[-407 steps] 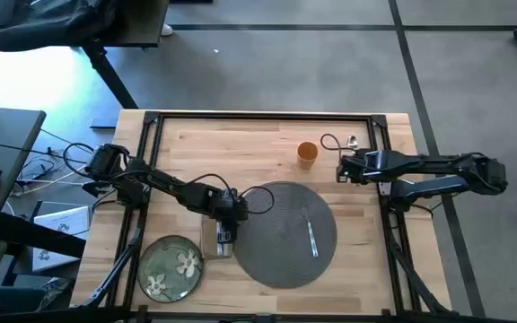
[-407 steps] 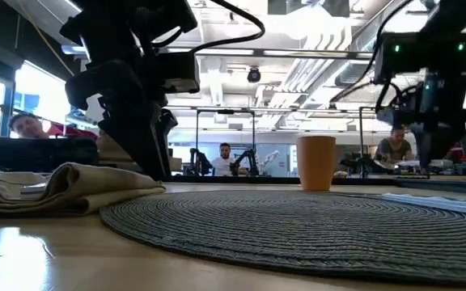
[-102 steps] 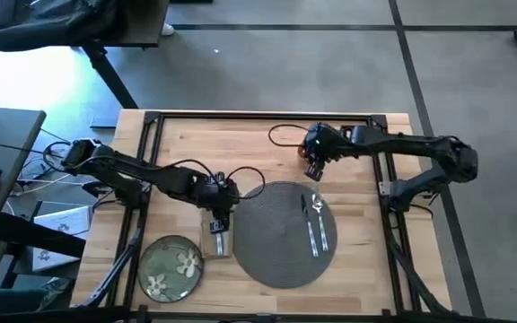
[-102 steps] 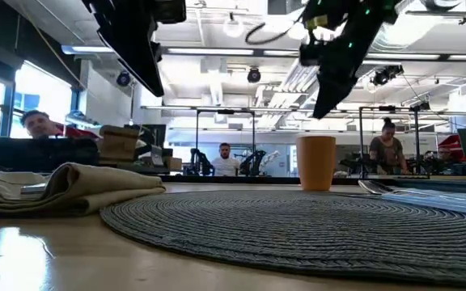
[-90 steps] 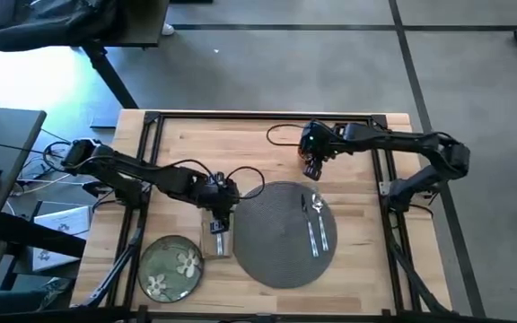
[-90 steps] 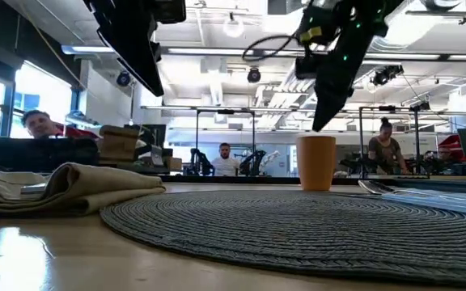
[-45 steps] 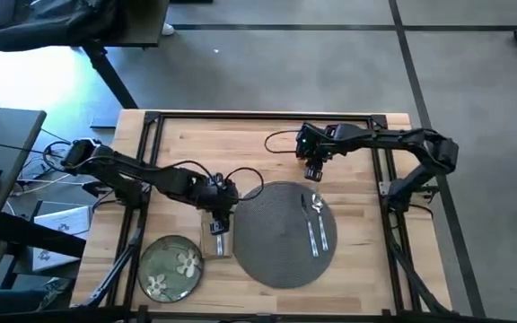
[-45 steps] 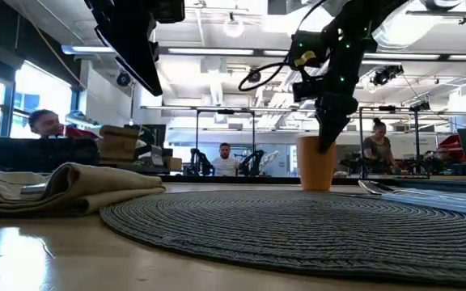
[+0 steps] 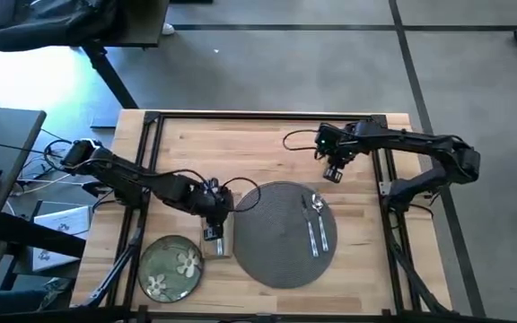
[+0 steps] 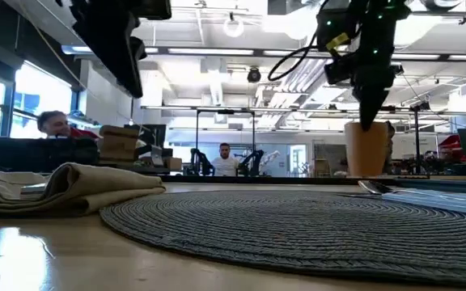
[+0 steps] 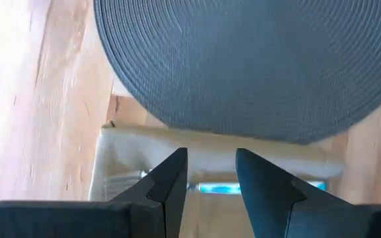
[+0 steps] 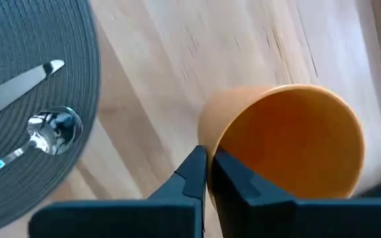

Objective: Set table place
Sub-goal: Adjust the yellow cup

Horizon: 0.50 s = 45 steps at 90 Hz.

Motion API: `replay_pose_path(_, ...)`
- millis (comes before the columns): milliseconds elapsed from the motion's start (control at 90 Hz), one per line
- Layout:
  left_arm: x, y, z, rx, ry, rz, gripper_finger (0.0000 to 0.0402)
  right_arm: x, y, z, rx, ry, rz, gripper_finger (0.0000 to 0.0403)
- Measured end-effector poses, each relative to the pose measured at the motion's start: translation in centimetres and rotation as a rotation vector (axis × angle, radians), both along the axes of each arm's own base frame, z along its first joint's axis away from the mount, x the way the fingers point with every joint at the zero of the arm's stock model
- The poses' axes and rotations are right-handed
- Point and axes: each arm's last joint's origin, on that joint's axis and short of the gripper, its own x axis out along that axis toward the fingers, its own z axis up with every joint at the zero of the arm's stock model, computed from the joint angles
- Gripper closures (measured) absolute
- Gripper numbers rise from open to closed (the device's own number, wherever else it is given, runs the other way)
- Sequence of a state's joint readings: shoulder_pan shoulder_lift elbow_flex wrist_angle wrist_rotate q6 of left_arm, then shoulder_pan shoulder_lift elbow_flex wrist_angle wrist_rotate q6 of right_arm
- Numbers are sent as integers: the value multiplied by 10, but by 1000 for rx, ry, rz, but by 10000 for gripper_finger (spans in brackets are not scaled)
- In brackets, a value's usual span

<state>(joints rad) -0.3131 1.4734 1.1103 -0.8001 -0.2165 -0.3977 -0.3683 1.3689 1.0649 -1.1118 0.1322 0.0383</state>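
Here the round dark-grey woven placemat (image 9: 282, 234) lies at the middle of the light-wood counter (image 9: 240, 148), and everything else sits around it. The right gripper (image 9: 334, 170) is just off the placemat's far right edge, its fingers pinched together on the rim of the small orange cup (image 12: 290, 142); one finger is inside the cup and one outside. In the low view the cup (image 10: 368, 149) stands upright beyond the placemat (image 10: 298, 230), with the gripper coming down onto it from above. On the placemat's right part lie a silver spoon (image 9: 311, 224) and a knife (image 9: 322, 226), side by side; the right wrist view shows the spoon's bowl (image 12: 51, 129) and the knife's tip (image 12: 25, 82) on the weave.

The left gripper (image 9: 214, 226) hovers at the placemat's left edge, over the tan cloth napkin (image 11: 204, 162), its fingers spread apart and holding nothing. A silver piece of cutlery (image 11: 230, 188) rests on the napkin, seen between those fingers; which piece it is cannot be told. The green plate with white flowers (image 9: 170, 266) sits on the counter beyond the placemat's near left, apart from it.
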Motion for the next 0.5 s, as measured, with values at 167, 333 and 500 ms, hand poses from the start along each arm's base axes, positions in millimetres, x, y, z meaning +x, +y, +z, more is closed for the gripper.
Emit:
replay_pose_path(167, -9, -12, -9, -10, 32, 4, 287, -5, 11, -18, 37, 47, -5, 403)
replay_pose_path(333, -18, -24, -16, -23, 61, 17, 287, -14, 22, -36, 42, 48, -10, 403)
replay_pose_path(500, -22, -33, -15, -11, 46, 10, 287, -19, 28, -31, 24, -26, -19, 403)
